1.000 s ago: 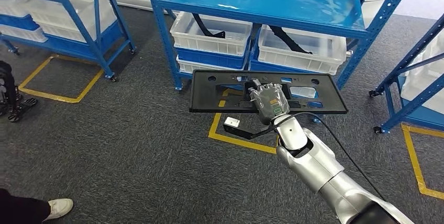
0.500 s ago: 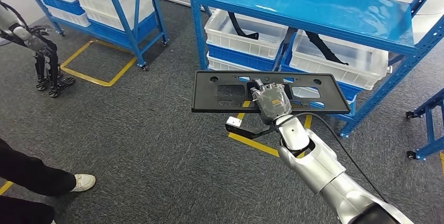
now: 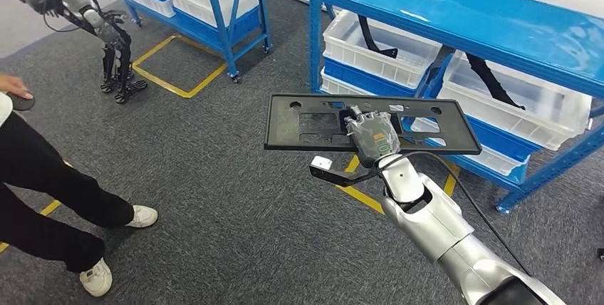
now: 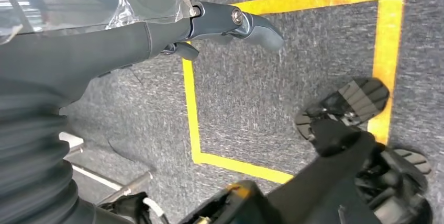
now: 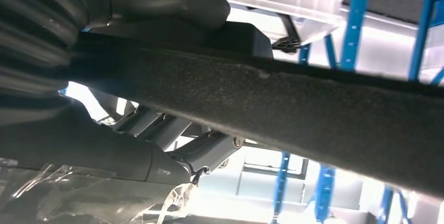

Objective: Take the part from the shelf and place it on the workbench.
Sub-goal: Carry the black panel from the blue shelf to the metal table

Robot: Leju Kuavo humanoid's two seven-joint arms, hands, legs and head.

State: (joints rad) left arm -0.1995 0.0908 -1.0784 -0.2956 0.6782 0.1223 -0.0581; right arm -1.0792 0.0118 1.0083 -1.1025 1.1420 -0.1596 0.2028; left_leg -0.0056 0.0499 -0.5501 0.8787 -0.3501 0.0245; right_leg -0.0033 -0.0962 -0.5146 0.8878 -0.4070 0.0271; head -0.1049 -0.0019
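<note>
A: In the head view, the fingers (image 3: 360,121) of the right hand (image 3: 372,137) are clamped on the flat black rectangular plastic panel with cut-outs (image 3: 306,121), held level above the grey carpet floor (image 3: 214,198), off the blue steel shelf (image 3: 456,16).

B: Left wrist view?

A: The left hand (image 4: 104,41) hangs over yellow floor tape (image 4: 191,109), fingers apart, holding nothing.

B: Right wrist view?

A: The panel's edge (image 5: 314,114) sits in the grip.

B: Risks?

A: The single mid-edge hold could let the panel tip while walking; a person (image 3: 43,191) stands near. No readable writing.
</note>
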